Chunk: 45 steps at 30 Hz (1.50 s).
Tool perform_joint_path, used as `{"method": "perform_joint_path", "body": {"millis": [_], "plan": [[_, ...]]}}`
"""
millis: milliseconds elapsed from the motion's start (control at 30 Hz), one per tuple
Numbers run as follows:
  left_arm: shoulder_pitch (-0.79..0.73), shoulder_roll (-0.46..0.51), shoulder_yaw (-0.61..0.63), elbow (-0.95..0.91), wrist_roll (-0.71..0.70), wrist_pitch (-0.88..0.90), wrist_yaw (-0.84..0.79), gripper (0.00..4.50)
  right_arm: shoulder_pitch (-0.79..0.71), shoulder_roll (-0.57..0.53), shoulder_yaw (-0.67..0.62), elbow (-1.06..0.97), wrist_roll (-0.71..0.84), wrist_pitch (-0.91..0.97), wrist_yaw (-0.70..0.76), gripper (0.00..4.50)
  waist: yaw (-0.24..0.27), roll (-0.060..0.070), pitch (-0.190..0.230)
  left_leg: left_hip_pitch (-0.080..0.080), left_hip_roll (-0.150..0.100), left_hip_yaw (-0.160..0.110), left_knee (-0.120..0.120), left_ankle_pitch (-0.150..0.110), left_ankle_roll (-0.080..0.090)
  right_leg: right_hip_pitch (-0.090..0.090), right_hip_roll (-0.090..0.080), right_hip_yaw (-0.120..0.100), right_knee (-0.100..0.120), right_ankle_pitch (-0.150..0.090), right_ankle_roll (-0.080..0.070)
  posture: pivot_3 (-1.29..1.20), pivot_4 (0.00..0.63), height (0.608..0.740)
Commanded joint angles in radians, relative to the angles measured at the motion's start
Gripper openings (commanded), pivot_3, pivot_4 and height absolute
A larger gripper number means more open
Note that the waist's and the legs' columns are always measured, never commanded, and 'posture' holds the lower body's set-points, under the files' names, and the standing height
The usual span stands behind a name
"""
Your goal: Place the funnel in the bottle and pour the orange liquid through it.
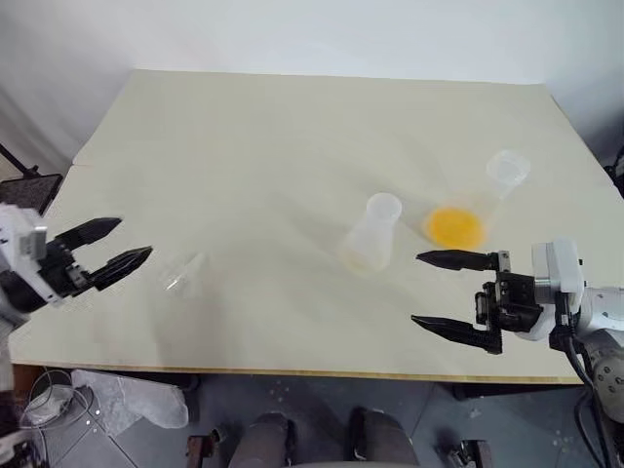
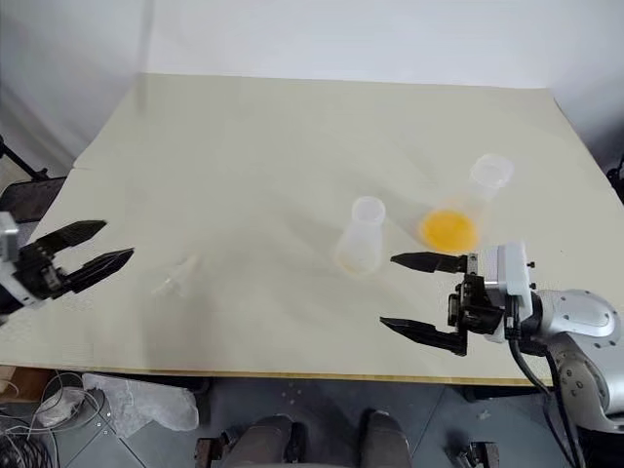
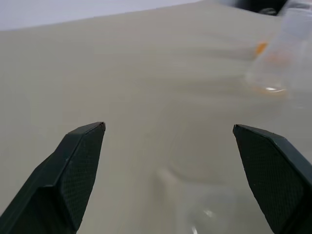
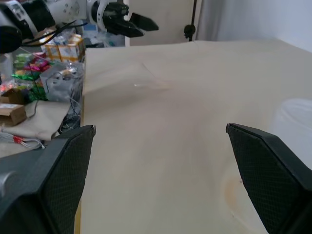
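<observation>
Left eye view shows the left gripper (image 1: 125,246) at the left edge of the cream counter (image 1: 263,146), its black jaws standing apart and holding nothing, their tips pointing toward the middle of the counter. Just beside those tips, the funnel (image 1: 183,274) lies on its side on the counter, apart from the jaws and nearly see-through against the surface. Well to its right, near the middle, the bottle (image 1: 371,234) stands upright, frosted, with its narrow neck open at the top. Just beside it on the right stands a clearer flask (image 1: 490,193), and the orange liquid (image 1: 453,227) sits as a bright pool in its wide base. Near the counter's front edge, in front of the two flasks, the right gripper (image 1: 422,289) points level toward the left with its jaws wide apart and empty; the upper jaw's tip lies close to the bottle's base, though contact cannot be told.
</observation>
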Motion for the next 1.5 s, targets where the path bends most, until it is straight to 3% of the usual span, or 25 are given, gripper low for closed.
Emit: {"method": "perform_joint_path", "body": {"millis": [33, 233, 500, 833, 1033, 1500], "plan": [[0.055, -0.014, 0.063, -0.05, -0.052, 0.009, 0.038, 4.47, -0.017, 0.025, 0.007, -0.031, 0.041, -0.004, -0.002, 4.5, 0.0, 0.0, 0.0, 0.0, 0.0, 0.0, 0.0, 0.0, 0.0, 0.0, 0.0, 0.001, 0.0, 0.0, 0.0, 0.0, 0.15, 0.74], [0.146, -0.055, 0.083, -0.05, -0.068, -0.004, 0.087, 4.47, 0.059, 0.086, 0.009, -0.086, 0.106, 0.03, -0.053, 4.5, -0.002, 0.0, 0.0, 0.0, 0.0, 0.0, -0.002, -0.001, -0.001, -0.001, 0.0, 0.002, 0.001, 0.0, 0.0, 0.0, 0.15, 0.74], [0.169, -0.05, 0.018, -0.016, -0.046, -0.052, 0.075, 4.47, 0.165, 0.142, 0.045, -0.082, 0.046, -0.012, -0.063, 4.5, -0.003, 0.0, 0.0, 0.001, 0.0, 0.002, -0.001, -0.001, -0.001, -0.001, 0.001, 0.003, 0.001, 0.0, 0.0, 0.0, 0.15, 0.74], [0.09, -0.016, -0.105, 0.089, 0.055, -0.192, 0.055, 4.47, 0.18, 0.172, 0.054, -0.064, 0.036, -0.027, -0.076, 4.5, -0.003, 0.0, 0.0, 0.001, 0.0, 0.002, -0.002, -0.001, -0.001, -0.003, 0.001, 0.003, 0.002, 0.0, -0.001, 0.0, 0.15, 0.74], [-0.049, -0.018, -0.216, 0.252, 0.156, -0.329, 0.063, 4.47, 0.188, 0.191, 0.068, -0.058, 0.009, -0.041, -0.089, 4.5, 0.0, 0.0, 0.0, 0.001, -0.001, 0.003, -0.002, -0.001, -0.001, -0.003, 0.001, -0.003, 0.003, 0.0, -0.001, 0.0, 0.15, 0.74], [-0.227, -0.008, -0.378, 0.456, 0.222, -0.378, -0.017, 4.47, 0.191, 0.216, 0.06, -0.044, -0.017, -0.076, -0.115, 4.5, -0.003, 0.0, 0.0, 0.002, -0.002, 0.005, -0.002, -0.001, -0.001, -0.004, 0.001, -0.004, 0.006, 0.0, -0.001, 0.0, 0.15, 0.74]]}}
